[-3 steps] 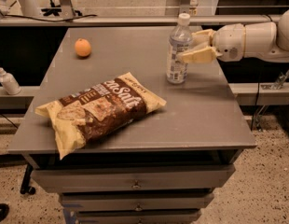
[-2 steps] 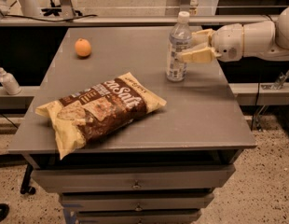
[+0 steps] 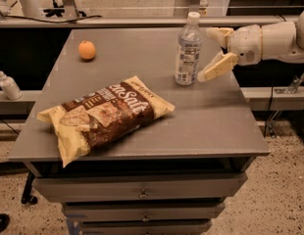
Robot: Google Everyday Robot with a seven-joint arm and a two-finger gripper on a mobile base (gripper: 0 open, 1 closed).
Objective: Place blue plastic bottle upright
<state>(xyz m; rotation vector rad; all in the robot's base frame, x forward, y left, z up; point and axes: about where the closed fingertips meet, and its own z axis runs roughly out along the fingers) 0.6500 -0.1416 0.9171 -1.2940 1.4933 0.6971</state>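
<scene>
While the grey table (image 3: 215,126) fills the middle of the shot, we start just off its left edge. There a small white pump bottle (image 3: 6,84) stands upright on a lower ledge beside the table. Up on the tabletop now, far-left part, and there's an orange (image 3: 87,50) sitting alone, well back from the table's front edge. Moving along, a big snack bag (image 3: 105,116), yellow and brown, lies flat and slantwise across the table's near-left half. One corner reaches close to the front edge and the other end points toward the table's centre.

On to the table's far-right part, and here's the one to watch: the blue plastic bottle (image 3: 188,50) is upright on its base. Its white cap is on top and the printed label faces us. It stands well clear of the bag and the orange, and back from the table's right edge.

Right beside it, above that right edge, hangs the gripper (image 3: 206,54). Its two tan fingers (image 3: 215,68) are spread wide, with nothing pinched between them! The upper one sits level with the bottle's shoulder. The lower one slants down, its tip just beside the bottle's lower body, and whether it touches is too close to call. The white arm (image 3: 274,40) reaches in from beyond the table's right side.

Below the tabletop, the table's drawers (image 3: 142,192) are closed.
</scene>
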